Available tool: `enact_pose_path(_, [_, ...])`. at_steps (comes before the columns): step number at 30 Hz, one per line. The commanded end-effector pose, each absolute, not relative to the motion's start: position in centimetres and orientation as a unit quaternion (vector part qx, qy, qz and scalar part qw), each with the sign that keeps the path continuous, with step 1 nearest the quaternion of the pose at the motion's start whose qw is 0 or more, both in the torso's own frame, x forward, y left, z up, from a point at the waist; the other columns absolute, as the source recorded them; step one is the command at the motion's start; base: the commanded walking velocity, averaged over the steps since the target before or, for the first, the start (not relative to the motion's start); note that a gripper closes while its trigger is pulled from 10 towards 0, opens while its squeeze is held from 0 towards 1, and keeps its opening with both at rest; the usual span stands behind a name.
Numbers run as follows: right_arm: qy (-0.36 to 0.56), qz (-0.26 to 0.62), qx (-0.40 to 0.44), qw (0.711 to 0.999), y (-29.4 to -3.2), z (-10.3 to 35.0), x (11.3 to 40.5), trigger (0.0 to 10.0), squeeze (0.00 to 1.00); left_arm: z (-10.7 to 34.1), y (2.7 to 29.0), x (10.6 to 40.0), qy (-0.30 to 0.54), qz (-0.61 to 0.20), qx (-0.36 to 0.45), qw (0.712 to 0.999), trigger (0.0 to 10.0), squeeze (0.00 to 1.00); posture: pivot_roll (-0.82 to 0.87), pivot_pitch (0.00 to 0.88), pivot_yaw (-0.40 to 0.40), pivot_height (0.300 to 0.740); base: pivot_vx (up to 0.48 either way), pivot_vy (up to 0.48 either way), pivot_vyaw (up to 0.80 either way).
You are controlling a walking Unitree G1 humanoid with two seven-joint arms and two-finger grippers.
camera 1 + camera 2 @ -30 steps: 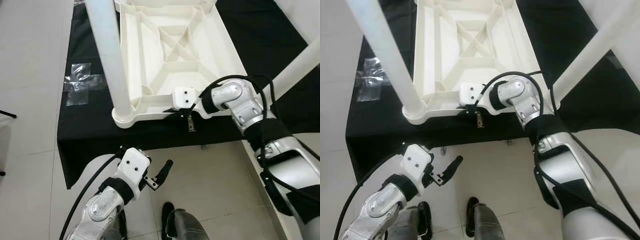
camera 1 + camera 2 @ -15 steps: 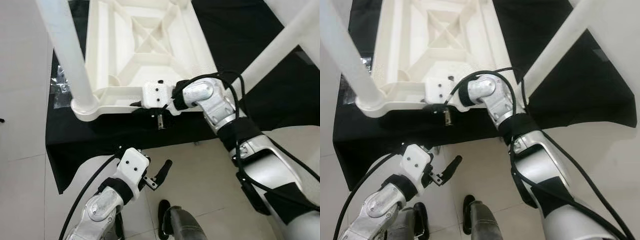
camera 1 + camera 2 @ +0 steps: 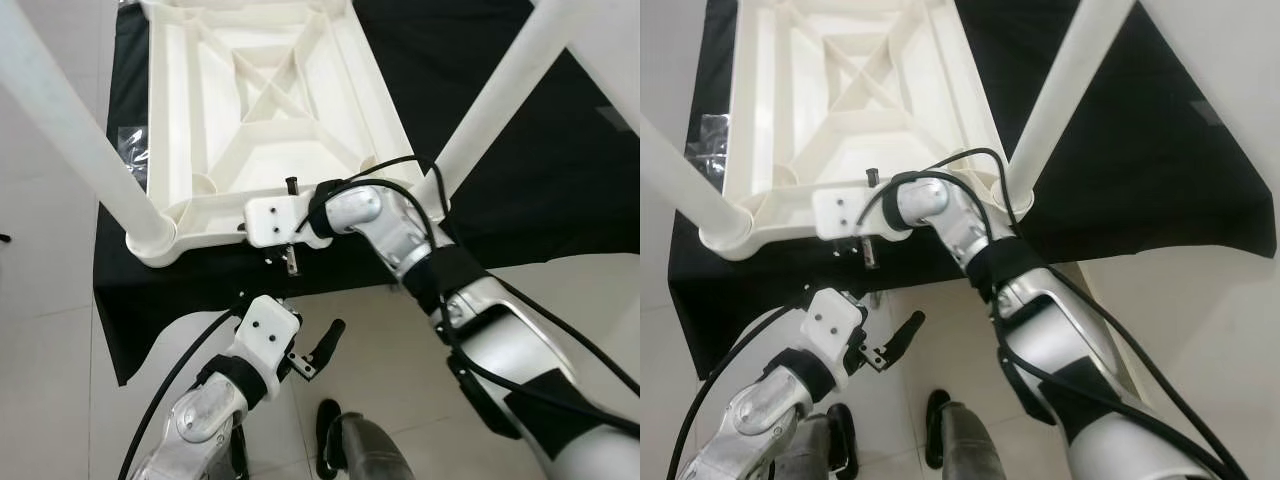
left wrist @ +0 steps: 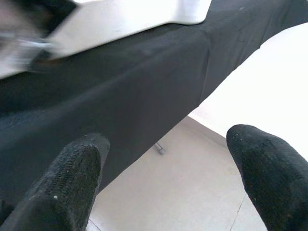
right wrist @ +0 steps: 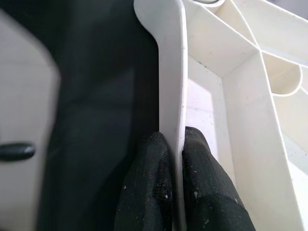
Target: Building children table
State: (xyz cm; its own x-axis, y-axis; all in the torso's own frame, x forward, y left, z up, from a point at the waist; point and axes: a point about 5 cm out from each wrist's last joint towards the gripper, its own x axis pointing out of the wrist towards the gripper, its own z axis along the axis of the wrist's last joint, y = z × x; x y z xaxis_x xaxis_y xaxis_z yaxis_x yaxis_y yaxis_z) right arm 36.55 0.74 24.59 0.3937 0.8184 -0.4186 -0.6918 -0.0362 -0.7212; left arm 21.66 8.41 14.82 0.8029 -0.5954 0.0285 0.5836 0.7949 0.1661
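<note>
The white children's table (image 3: 260, 110) lies upside down on a black cloth (image 3: 520, 190), its ribbed underside facing up. Two white legs rise toward me, one at the near left corner (image 3: 70, 130) and one at the near right corner (image 3: 500, 90). My right gripper (image 3: 290, 225) is shut on the table's near rim (image 5: 173, 72), with one finger (image 5: 144, 183) outside the wall and one inside. Lower down, over the floor in front of the cloth's edge, my left gripper (image 3: 325, 345) stands open and holds nothing; its fingertips (image 4: 72, 178) point at the cloth.
Strips of clear tape are stuck on the cloth left of the table. The cloth-covered surface ends just before me, with pale tiled floor (image 3: 40, 380) to the left and below. My feet (image 3: 335, 440) stand close to the edge.
The table has slid left across the cloth with my right gripper still on its near rim. The near right leg has come into the middle of the view. The left arm has not moved.
</note>
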Motion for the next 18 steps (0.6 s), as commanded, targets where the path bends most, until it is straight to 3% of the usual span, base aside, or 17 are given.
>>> enact_pose_path(1, [-0.14, 0.487, -0.424, 0.751, 1.3, 27.4, 36.9, 10.0, 0.0, 14.2, 8.3, 21.3, -0.024, -0.315, 0.077, 0.946, 10.0, 0.0, 0.08, 0.321, -0.092, 0.74, 0.0, 0.0, 0.0])
enact_pose_path(5, [-0.155, 0.494, -0.404, 0.754, 1.8, 27.9, 36.6, 10.0, 0.0, 14.2, 8.3, 21.3, -0.025, -0.315, 0.078, 0.946, 10.0, 0.0, 0.08, 0.322, -0.095, 0.74, 0.0, 0.0, 0.0])
enact_pose_path(6, [-0.156, 0.501, -0.401, 0.751, 1.9, 27.9, 36.5, 10.0, 1.0, 14.2, 8.2, 21.2, -0.025, -0.315, 0.078, 0.946, 10.0, 0.0, 0.08, 0.322, -0.095, 0.74, 0.0, 0.0, 0.0])
enact_pose_path(16, [-0.182, 0.478, -0.439, 0.739, 0.4, 28.0, 36.9, 10.0, 1.0, 14.2, 8.2, 21.3, -0.025, -0.313, 0.076, 0.946, 10.0, 0.0, 0.07, 0.321, -0.095, 0.74, 0.0, 0.0, 0.0])
enact_pose_path(17, [-0.18, 0.484, -0.444, 0.732, 0.0, 28.0, 36.9, 10.0, 0.93, 14.2, 8.3, 21.3, -0.025, -0.314, 0.075, 0.946, 10.0, 0.0, 0.07, 0.321, -0.094, 0.74, 0.0, 0.0, 0.0])
enact_pose_path(18, [-0.171, 0.507, -0.441, 0.721, -0.5, 27.6, 36.7, 10.0, 0.0, 14.2, 8.3, 21.3, -0.025, -0.314, 0.075, 0.946, 10.0, 0.0, 0.07, 0.32, -0.092, 0.74, 0.0, 0.0, 0.0])
